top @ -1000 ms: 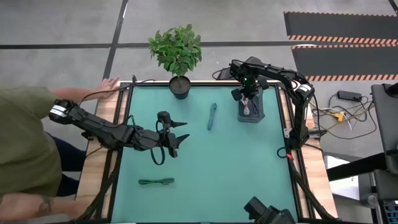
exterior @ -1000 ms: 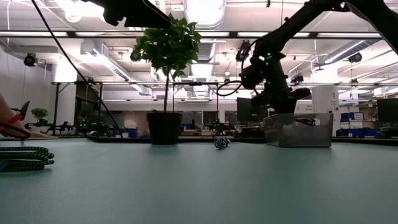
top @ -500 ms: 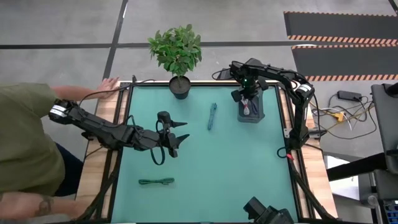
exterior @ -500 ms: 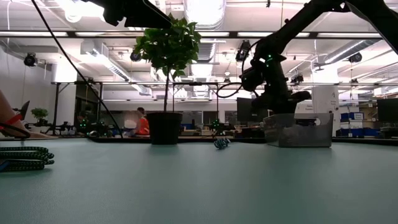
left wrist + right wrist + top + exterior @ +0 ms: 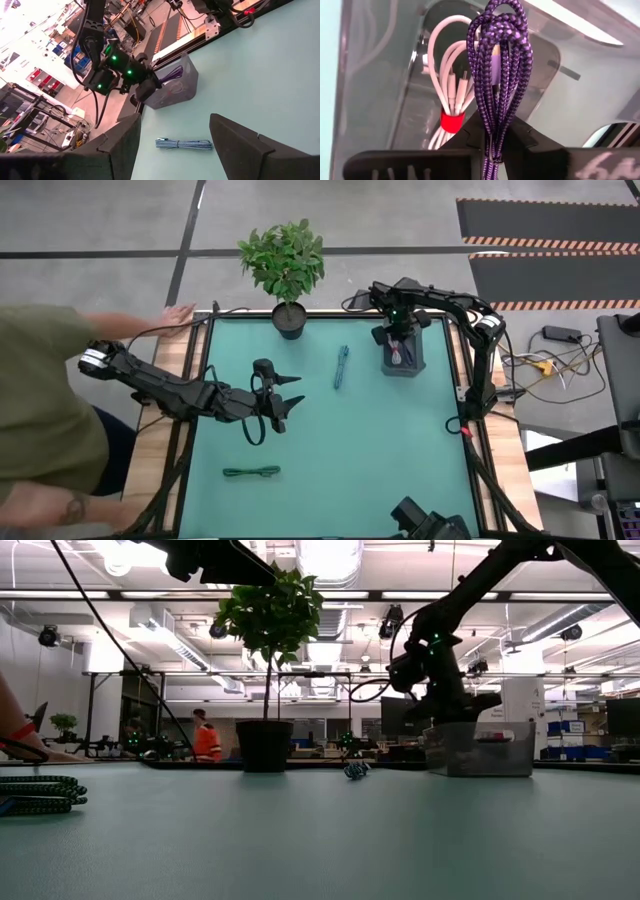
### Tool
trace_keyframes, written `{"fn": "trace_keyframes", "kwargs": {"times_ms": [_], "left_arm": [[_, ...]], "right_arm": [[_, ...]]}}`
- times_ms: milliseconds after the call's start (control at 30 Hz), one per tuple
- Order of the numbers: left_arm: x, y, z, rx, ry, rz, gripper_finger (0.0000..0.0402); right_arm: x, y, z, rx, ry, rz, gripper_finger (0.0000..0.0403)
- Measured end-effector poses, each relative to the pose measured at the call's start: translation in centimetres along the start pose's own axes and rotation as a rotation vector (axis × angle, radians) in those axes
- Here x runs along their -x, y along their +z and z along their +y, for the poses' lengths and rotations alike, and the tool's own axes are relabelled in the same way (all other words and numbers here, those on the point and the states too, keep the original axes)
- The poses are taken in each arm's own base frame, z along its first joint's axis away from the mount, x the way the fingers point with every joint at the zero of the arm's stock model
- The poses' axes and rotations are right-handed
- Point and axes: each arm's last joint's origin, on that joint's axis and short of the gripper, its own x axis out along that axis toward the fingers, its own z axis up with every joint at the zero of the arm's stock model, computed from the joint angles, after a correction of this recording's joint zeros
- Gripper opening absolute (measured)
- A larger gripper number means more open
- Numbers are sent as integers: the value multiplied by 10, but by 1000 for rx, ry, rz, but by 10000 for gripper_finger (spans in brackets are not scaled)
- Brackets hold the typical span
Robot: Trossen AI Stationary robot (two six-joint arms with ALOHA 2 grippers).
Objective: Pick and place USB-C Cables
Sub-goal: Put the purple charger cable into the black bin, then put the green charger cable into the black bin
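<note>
My right gripper hangs over the clear bin at the table's far right, shut on the purple cable bundle. The white cable with a red tie lies inside the bin. The teal cable lies flat on the mat left of the bin and also shows as the teal cable. A green cable rests flat near the table's near-left. My left gripper hovers open above mid-table, fingers pointing toward the teal cable. My right gripper pinches the purple bundle between its two fingers, coming from above and pointing down into the bin. The fingers are on the bundle's stretch behind its looped end, which reaches down inside the bin. Whether the loops touch the bin's floor cannot be told.
A potted plant stands at the far edge. A person leans at the table's left side, one hand on the far-left corner. Black robot wiring loops under my left arm. Bare mat lies in the middle and on the near right.
My right gripper has sunk slightly toward the bin with the purple cable still held. The person at the left edge has shifted.
</note>
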Motion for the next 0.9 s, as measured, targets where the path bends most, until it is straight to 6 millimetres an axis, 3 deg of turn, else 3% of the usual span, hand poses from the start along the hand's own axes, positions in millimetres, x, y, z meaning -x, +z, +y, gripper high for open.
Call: {"fn": "trace_keyframes", "kwargs": {"times_ms": [467, 900], "left_arm": [[0, 0, 0, 0, 0, 0, 221], [0, -1, 0, 6, -2, 5, 221]], "right_arm": [[1, 1, 0, -17, -4, -16, 122], [31, -13, -5, -21, 39, -100, 141]]}}
